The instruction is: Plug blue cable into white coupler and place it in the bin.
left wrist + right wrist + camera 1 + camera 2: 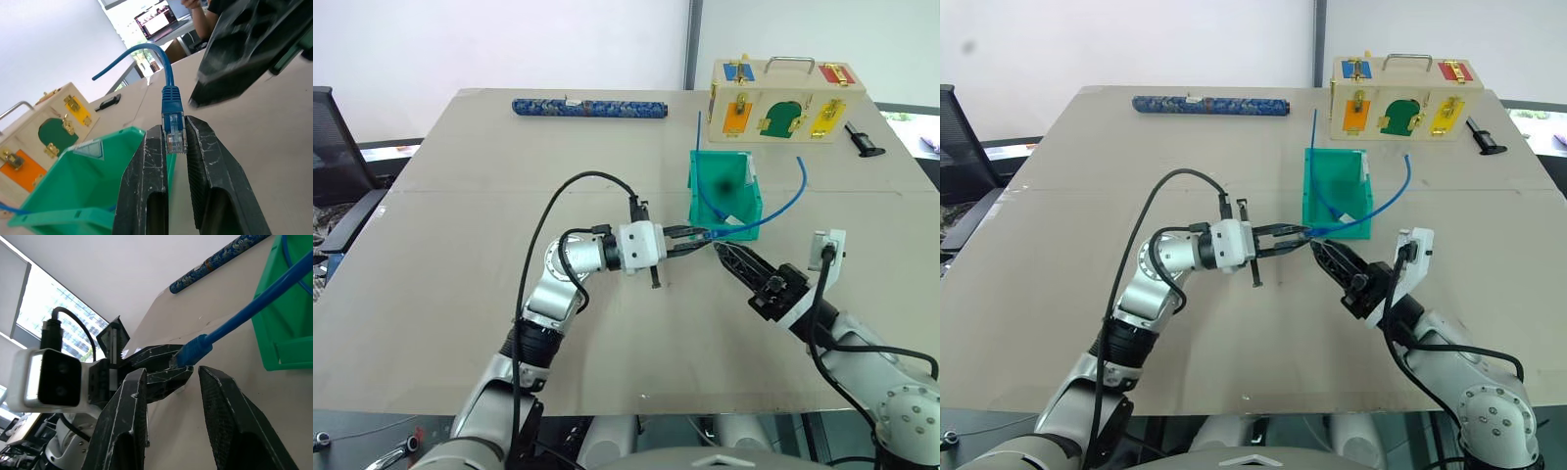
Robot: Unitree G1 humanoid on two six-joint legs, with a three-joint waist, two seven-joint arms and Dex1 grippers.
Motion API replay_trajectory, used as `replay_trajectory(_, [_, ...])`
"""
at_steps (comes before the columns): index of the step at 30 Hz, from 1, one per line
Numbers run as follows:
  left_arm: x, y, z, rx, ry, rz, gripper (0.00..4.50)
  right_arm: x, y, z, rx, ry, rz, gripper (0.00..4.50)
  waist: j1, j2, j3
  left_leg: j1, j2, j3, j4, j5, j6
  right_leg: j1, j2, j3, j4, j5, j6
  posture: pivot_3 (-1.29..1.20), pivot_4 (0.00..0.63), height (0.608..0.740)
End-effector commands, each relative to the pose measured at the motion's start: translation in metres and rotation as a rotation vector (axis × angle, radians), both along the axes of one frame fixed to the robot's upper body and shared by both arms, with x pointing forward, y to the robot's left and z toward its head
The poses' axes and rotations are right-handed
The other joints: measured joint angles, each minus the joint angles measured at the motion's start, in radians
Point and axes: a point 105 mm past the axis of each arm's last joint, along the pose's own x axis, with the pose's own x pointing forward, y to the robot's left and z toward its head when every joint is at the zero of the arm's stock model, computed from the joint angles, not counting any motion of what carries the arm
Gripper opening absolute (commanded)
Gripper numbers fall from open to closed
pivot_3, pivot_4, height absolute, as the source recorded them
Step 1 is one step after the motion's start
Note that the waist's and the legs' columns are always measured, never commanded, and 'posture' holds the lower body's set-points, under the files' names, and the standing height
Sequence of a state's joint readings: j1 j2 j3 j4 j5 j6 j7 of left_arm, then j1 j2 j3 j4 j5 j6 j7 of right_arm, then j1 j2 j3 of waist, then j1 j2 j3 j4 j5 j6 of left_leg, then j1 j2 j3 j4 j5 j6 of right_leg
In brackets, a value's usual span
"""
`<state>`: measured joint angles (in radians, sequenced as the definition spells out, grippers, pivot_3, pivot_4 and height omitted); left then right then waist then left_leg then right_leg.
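Left gripper: reaches across the table toward the right, level; its fingers are clamped on the clear plug at the end of the blue cable; the plug sticks out between the fingertips, its blue boot just past them

Right gripper: points up and toward the left gripper, tips just beside it and near the plug; jaws stand partly apart with nothing between them; in its wrist view the cable's boot sits above the gap, touching neither finger as far as can be seen

Blue cable: from the plug it rises in an arc to the right of the bin, and ends free in the air; a straight stretch of blue cord stands up from the bin's far left corner; whether that is the same cable I cannot tell

Bin: green, upright on the table, just behind the two grippers; front wall near the left fingertips

Coupler: not made out for certain; a small white piece lies inside the bin, too unclear to name

Table: bare beige top

Behind: wooden box with coloured latched doors at the far right; a blue patterned roll at the far edge; a small black tool right of the box

Background, left wrist view: a person sits at a laptop beyond the table
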<state>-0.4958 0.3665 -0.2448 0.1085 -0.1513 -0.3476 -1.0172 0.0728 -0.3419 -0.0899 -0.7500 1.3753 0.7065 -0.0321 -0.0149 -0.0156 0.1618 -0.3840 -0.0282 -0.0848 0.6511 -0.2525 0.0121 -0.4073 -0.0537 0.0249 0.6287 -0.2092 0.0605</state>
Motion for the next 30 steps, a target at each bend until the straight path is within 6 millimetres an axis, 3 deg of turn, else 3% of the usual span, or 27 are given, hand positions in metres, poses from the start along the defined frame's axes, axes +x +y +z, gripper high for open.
replay_trajectory(1, [-0.006,0.002,0.009,-0.036,-0.049,-0.041,0.0,-0.003,-0.001,0.014,0.02,-0.051,-0.001,1.52,0.001,0.0,0.0,0.0,0.0,0.0,0.0,0.0,0.0,0.0,0.0,0.0,0.0,0.0,0.0,0.0,0.15,0.738])
replay_trajectory(30, [-0.017,0.0,0.012,-0.059,-0.046,-0.092,0.0,0.008,0.005,0.01,0.007,-0.029,-0.003,1.52,0.001,0.0,0.0,0.0,0.0,-0.001,0.0,0.0,0.0,0.0,0.0,0.0,0.0,0.0,0.0,0.0,0.15,0.738])
